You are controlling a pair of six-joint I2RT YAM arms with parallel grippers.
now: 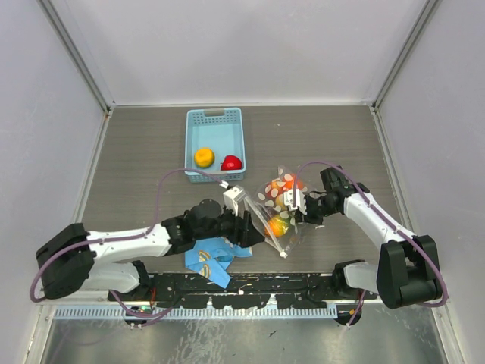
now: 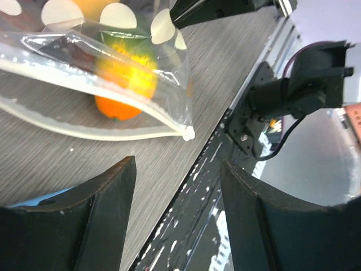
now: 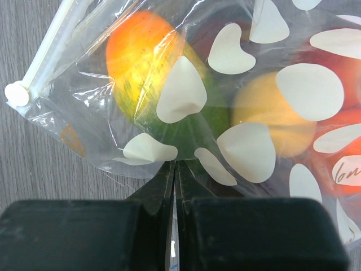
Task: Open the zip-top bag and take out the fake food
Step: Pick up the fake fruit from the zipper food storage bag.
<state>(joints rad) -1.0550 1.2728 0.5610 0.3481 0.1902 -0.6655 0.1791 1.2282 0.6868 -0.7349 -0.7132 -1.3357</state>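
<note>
Slotted rail [image 1: 91, 312], woodgrain table [image 1: 136, 152], pale walls [image 1: 242, 45]

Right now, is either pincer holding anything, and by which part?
The right pincer is shut on the zip-top bag, pinching its dotted film away from the zip strip. The left pincer is open, holding nothing.

Bright, even light; zip-top bag [image 3: 225, 130] glares; wrist-view foregrounds blur.
</note>
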